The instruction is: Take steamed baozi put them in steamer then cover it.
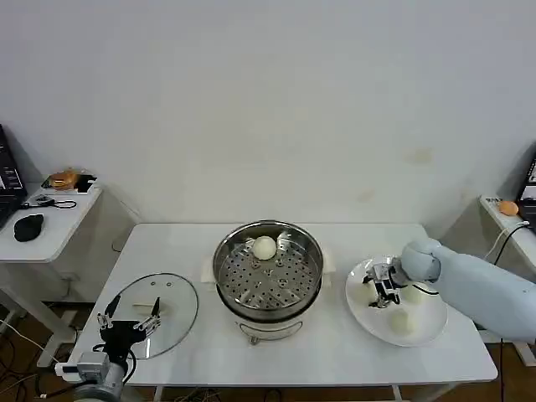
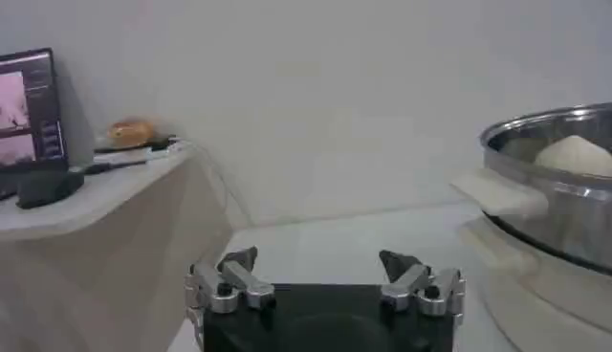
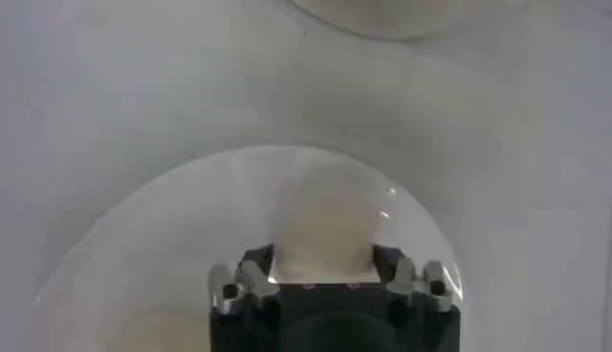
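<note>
The right arm is reaching in from the table's right edge, its right claw closing around a smooth cream-white baozi on the white plate. The left claw is hovering spread open over the cover near the left front corner. One baozi is sitting in the steamer at the table's middle.

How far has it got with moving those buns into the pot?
One baozi already sits in the steamer. The right gripper is over the plate, fingers around a second bun. Two more wait on the plate. The cover still lies on the table by the open left gripper.
</note>
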